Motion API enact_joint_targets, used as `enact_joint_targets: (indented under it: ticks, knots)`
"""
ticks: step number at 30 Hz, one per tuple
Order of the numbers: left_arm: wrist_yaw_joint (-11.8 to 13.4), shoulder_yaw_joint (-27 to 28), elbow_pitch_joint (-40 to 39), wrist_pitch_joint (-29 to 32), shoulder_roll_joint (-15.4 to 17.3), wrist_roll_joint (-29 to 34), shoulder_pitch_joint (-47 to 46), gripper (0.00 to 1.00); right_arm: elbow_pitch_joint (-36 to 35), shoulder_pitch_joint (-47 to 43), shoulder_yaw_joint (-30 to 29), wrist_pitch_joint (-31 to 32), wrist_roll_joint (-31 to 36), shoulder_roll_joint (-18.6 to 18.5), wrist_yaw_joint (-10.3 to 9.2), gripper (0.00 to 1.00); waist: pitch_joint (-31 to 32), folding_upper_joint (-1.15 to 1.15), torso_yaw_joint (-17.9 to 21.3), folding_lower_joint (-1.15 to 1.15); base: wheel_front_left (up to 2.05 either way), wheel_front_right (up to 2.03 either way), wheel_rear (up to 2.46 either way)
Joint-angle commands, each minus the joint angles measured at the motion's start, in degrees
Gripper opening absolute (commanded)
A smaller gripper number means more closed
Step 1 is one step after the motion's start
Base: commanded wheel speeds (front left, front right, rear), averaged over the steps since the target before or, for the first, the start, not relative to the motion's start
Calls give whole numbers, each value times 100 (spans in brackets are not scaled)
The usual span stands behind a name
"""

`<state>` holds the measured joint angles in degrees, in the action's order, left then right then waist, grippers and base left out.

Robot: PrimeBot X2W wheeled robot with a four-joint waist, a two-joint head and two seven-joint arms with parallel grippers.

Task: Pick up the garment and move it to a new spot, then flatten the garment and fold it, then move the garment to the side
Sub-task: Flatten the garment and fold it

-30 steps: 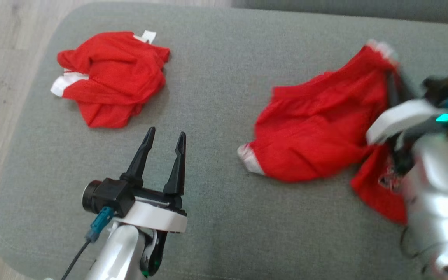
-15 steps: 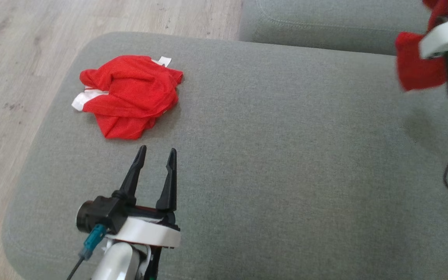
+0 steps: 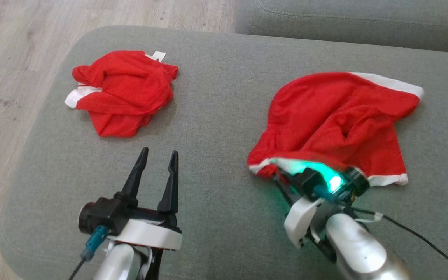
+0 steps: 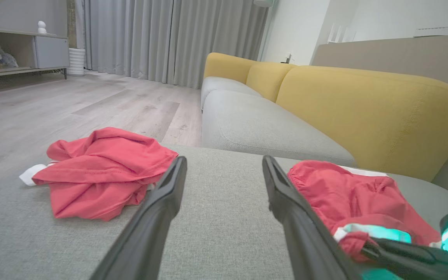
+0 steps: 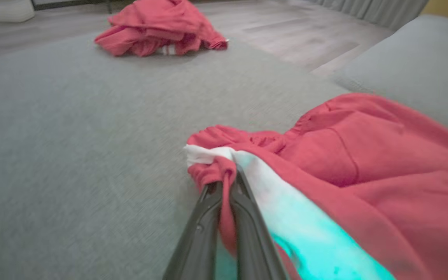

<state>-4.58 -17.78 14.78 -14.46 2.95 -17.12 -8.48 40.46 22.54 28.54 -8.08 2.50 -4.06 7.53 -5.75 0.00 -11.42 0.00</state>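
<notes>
A broad grey fabric cushion filled most of the head view, with pale wooden floor along the upper left. In the left wrist view a yellow upholstered backrest stood behind it. The red cloth garment with white bands lay on the cushion in the right half of the head view, loosely spread but rumpled, with a raised fold through its middle.

Our right claw was closed on the garment's near hem. In the right wrist view its two dark fingers pinched a bunch of red cloth and white band, low over the cushion. From that grip the garment ran up and to the right of the frame, its long axis going from the pinched hem at lower centre to the white-banded edge at upper right.

Our left claw hovered at lower left with its fingers spread wide and nothing between them. It was well apart from the garment, which lay to its right. A second crumpled red garment sat at upper left, beyond the left claw's tips and clear of them.

We judged that the garment was at its new spot and flattening came next. The right arm was the nearer one, and the left would have to reach rightward across bare cushion to the hem beside the grip.
</notes>
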Motion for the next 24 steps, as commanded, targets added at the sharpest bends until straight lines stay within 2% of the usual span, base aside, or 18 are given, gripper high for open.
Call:
enact_joint_targets:
  ticks: [1,6,14,19,24]
  knots:
    - [-9,140,-130,-53,-5,30,-248,100,-148,261,173,-74,-39,94,-4,100,0,0,1,0,0,0,0]
    - [-19,126,-92,-53,-6,13,-272,100,-175,194,381,-174,-350,115,-4,100,35,0,76,0,0,0,0]
    - [-6,149,-53,-53,-6,11,-198,100,-585,101,78,-293,-705,117,-4,100,229,0,403,0,0,0,0]
    - [-1,197,-92,-53,-7,24,-184,100,-836,-71,-390,-394,-590,117,-4,100,289,0,641,0,0,0,0]
    - [-5,216,-138,-53,-7,32,-194,100,-1391,-516,-1347,-577,-633,117,-4,100,232,0,922,0,0,0,0]
